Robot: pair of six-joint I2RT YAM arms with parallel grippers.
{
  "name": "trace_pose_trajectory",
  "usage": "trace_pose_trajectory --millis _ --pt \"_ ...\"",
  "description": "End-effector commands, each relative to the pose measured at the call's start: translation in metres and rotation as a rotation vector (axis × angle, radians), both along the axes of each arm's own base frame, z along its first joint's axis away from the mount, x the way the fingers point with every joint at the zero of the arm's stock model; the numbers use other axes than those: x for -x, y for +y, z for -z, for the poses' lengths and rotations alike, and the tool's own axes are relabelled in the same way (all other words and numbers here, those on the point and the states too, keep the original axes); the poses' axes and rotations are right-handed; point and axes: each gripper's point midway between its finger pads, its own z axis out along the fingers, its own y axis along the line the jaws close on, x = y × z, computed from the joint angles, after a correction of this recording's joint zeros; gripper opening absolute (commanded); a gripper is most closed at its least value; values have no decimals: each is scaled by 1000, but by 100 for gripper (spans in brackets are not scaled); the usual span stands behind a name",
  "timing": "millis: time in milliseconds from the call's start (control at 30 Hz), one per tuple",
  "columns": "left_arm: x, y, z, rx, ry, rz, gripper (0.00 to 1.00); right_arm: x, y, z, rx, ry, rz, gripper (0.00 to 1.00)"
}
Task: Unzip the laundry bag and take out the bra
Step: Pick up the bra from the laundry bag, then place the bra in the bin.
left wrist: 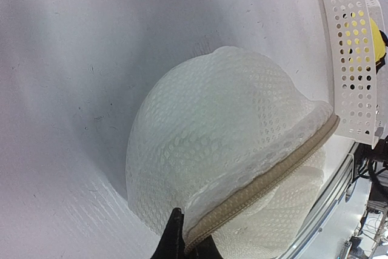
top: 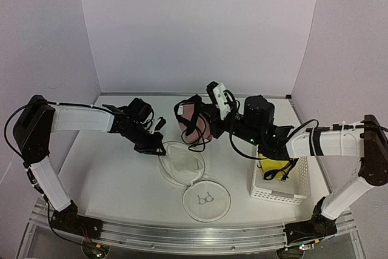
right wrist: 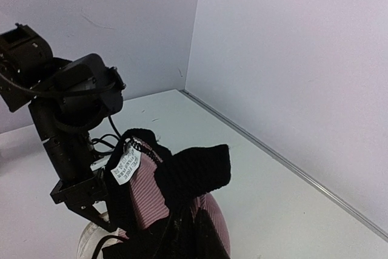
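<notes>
My left hand [top: 153, 147] is clamped on the zipper rim [left wrist: 267, 180] of the laundry bag [top: 180, 163], pinning it open on the worktop [top: 109, 174], so my right hand [top: 205, 127], pinching the bra [top: 190, 117], holds it raised clear of the mouth without dragging the bag along.

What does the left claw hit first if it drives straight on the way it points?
The laundry bag: the left claw is pinching its zippered rim, and the mesh dome bulges right ahead. Past that, probably the table, though depth is unclear.
</notes>
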Motion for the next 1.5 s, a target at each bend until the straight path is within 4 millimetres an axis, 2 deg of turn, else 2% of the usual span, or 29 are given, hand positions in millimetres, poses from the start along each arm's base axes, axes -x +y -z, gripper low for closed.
trace_pose_trajectory --millis 0,133,300,533,700,833,933,1100,1267,1333,1467 --pt "-12 -7 -13 30 -45 5 0 -6 -29 -65 -155 -103 130 0" --pt "-12 -8 -14 35 -44 8 0 -10 -54 -76 -150 -118 237 0" --pt "-11 -8 -13 34 -44 11 0 -12 -83 -75 -104 -51 359 0" --pt "-11 -9 -15 37 -47 13 0 -1 -152 -62 -138 113 560 0" --pt "-10 -10 -13 43 -38 19 0 17 -208 -34 -117 281 718 0" --pt "-12 -13 -17 56 -44 20 0 36 -242 -8 -129 427 799 0" --pt "-13 -14 -19 61 -48 23 0 51 -262 21 -118 538 869 0" --pt "-12 -14 -17 60 -45 28 0 71 -279 65 -132 677 921 0" --pt "-11 -15 -17 65 -45 31 0 78 -288 111 -85 785 989 0" --pt "-11 -15 -18 67 -46 32 0 78 -292 122 -71 810 1016 0" --pt "-11 -15 -19 69 -47 31 0 68 -291 131 -52 828 1013 0"
